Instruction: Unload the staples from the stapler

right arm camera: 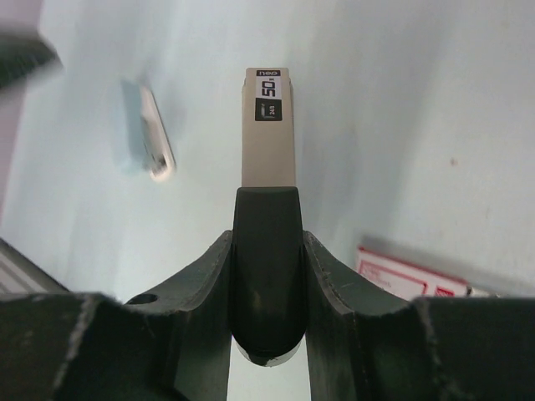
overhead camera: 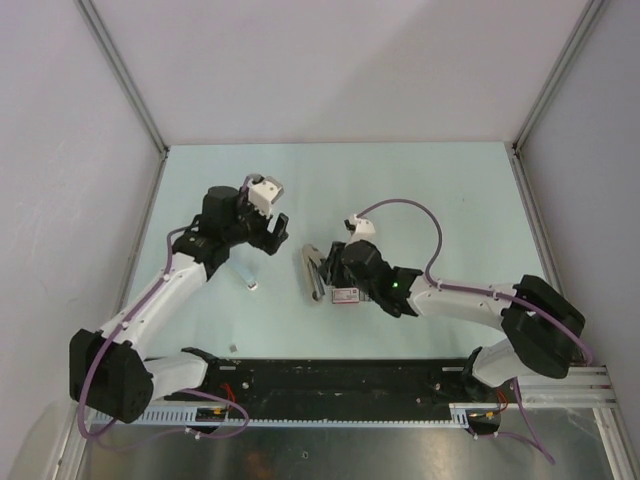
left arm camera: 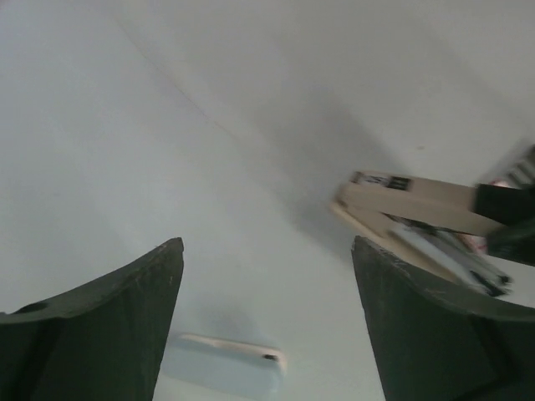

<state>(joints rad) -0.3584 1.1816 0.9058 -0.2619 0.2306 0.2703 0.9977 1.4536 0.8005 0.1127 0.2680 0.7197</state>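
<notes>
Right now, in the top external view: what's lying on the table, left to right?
small pale piece → red-and-white packet

The stapler [right arm camera: 267, 146] carries a black-and-white label [right arm camera: 267, 100] at the far end of its pale top. A large black "50" reads clearly; the short word above it looks like "nep", and the finer print below is too small to read. The red-and-white packet [right arm camera: 394, 272] at near right shows no legible print.
</notes>
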